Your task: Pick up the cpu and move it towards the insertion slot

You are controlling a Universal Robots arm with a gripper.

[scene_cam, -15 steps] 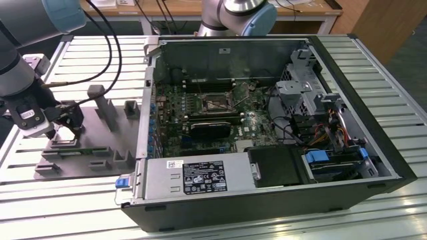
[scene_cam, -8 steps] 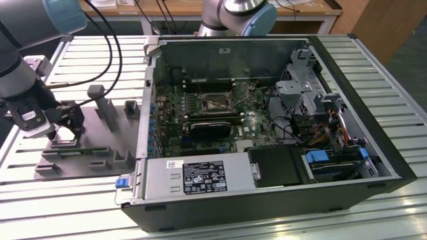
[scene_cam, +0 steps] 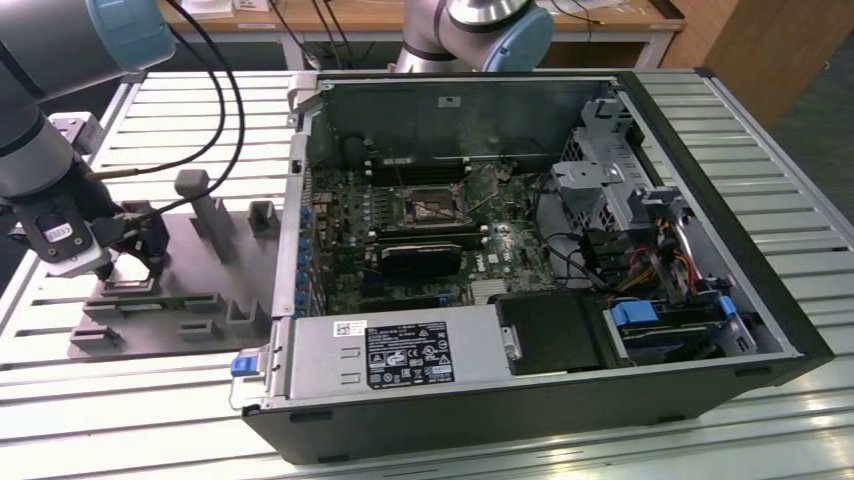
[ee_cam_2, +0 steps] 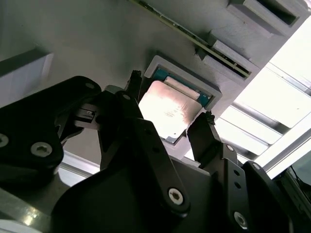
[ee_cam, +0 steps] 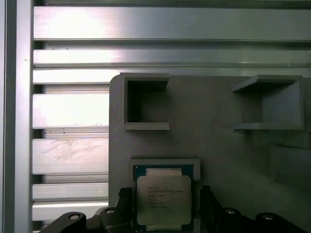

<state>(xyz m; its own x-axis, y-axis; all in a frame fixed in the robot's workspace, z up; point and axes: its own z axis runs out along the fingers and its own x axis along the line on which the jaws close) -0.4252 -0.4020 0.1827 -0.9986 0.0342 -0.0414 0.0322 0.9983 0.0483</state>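
In both wrist views, nearest to us, the gripper (ee_cam: 164,195) (ee_cam_2: 170,99) hangs over the cpu (ee_cam: 163,203) (ee_cam_2: 167,110). Its black jaws stand spread, one on each side of the chip. In the first wrist view a thin dark gap shows between each fingertip (ee_cam: 125,206) and the chip's green rim, so we see no pinch. In the second wrist view the tips sit so close to the chip's corners that we cannot tell whether they touch.

The cpu lies flat, silvery top up, in a shallow square recess (ee_cam: 165,162) of the grey fixture tray (ee_cam: 233,160) (scene_cam: 187,272). Open box-shaped pockets of the same tray rise just beyond it.

In the exterior view the gripper (scene_cam: 134,262) is low over that tray, at the exterior view's left, on the slatted metal table (scene_cam: 160,420).

Farther off, toward the exterior view's right, an open computer case (scene_cam: 694,150) lies on its side. On its green circuit board (scene_cam: 344,215) sits the insertion slot (scene_cam: 430,207), with a silvery frame and dark centre, well apart from the chip.
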